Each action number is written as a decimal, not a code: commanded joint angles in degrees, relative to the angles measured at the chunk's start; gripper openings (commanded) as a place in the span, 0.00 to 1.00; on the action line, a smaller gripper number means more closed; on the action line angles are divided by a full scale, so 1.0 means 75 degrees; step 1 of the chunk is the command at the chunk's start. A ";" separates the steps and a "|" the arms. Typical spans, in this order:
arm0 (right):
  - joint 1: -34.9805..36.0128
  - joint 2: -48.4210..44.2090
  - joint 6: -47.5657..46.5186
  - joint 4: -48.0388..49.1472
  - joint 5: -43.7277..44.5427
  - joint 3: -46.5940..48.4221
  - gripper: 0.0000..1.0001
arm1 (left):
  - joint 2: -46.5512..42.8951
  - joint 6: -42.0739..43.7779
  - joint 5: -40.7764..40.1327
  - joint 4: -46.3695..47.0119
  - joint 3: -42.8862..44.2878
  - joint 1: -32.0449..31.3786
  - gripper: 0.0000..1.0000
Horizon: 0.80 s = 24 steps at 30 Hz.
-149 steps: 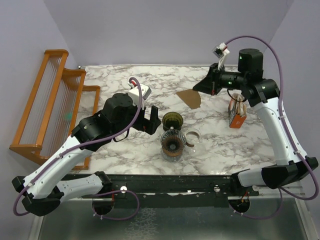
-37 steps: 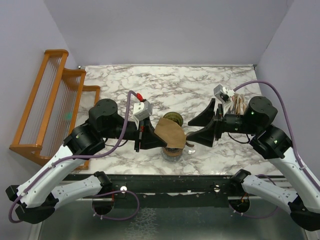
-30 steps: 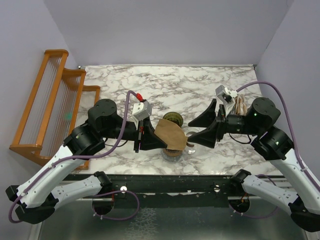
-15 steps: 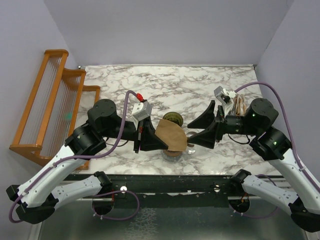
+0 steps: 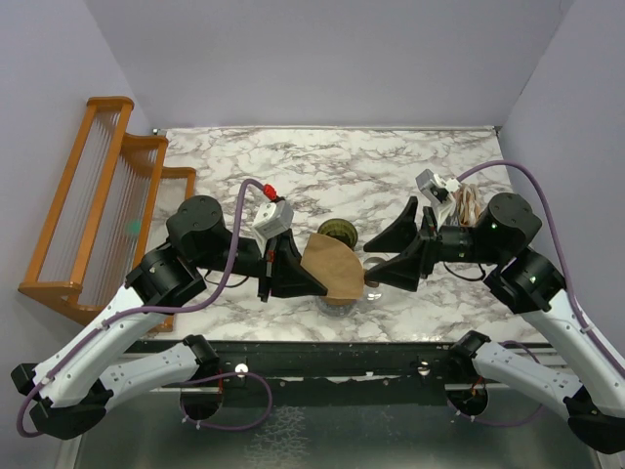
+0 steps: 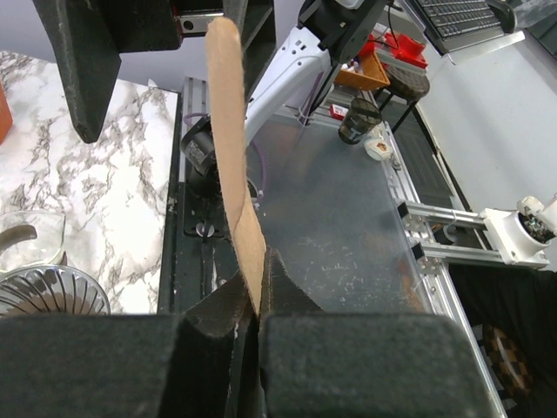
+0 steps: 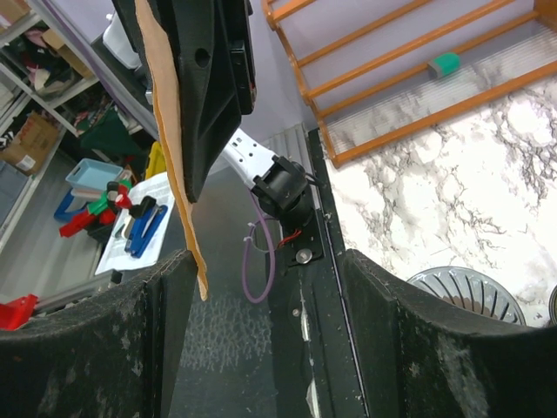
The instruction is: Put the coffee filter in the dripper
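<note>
- The left gripper (image 5: 299, 278) is clamped on the left edge of the coffee filter (image 5: 334, 272), a flat, tan, fan-shaped paper. In the left wrist view its two fingers (image 6: 218, 335) press together at the bottom of the frame, with the paper (image 6: 233, 157) rising edge-on out of the pinch.
- In the top view the filter is held in the air at the centre of the frame, above the ribbed glass dripper (image 5: 337, 303) at the near edge of the marble table (image 5: 391, 166).
- The right gripper (image 5: 376, 260) faces the left one from the right side of the frame with its fingers spread apart. In the right wrist view the filter's lower corner (image 7: 198, 279) hangs in the gap, close to the left-hand finger (image 7: 96, 348). Whether it touches that finger cannot be told.
- The dripper (image 5: 339, 231), ribbed clear glass, stands on the table beneath the filter in the top view. Its upper part is hidden by the paper, and the filter is not in it.
- A clear glass cup (image 6: 26, 239) sits at the left edge of the left wrist view.
- An orange wooden rack (image 5: 107, 195) stands at the left of the top view.
</note>
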 commanded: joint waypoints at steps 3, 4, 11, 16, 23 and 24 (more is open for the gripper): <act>0.0040 -0.0093 0.0293 0.0500 -0.0273 -0.0187 0.73 | -0.0153 -0.0128 0.0455 0.0387 -0.0132 -0.0015 0.00; 0.0040 -0.0094 0.0333 0.0578 -0.0269 -0.0215 0.73 | -0.0164 -0.0134 0.0487 0.0418 -0.0155 -0.0015 0.00; 0.0040 -0.0082 0.0421 0.0759 -0.0322 -0.0241 0.73 | -0.0145 -0.0205 0.0653 0.0533 -0.0266 -0.0015 0.00; 0.0040 0.0001 0.0471 0.0857 -0.0360 -0.0253 0.73 | -0.0178 -0.0205 0.0676 0.0622 -0.0289 -0.0015 0.00; 0.0040 -0.0010 0.0410 0.0934 -0.0558 -0.0421 0.73 | -0.0192 -0.0217 0.0700 0.0701 -0.0310 -0.0015 0.00; 0.0040 -0.0041 0.0416 0.0947 -0.0548 -0.0451 0.73 | -0.0198 -0.0217 0.0700 0.0707 -0.0309 -0.0015 0.00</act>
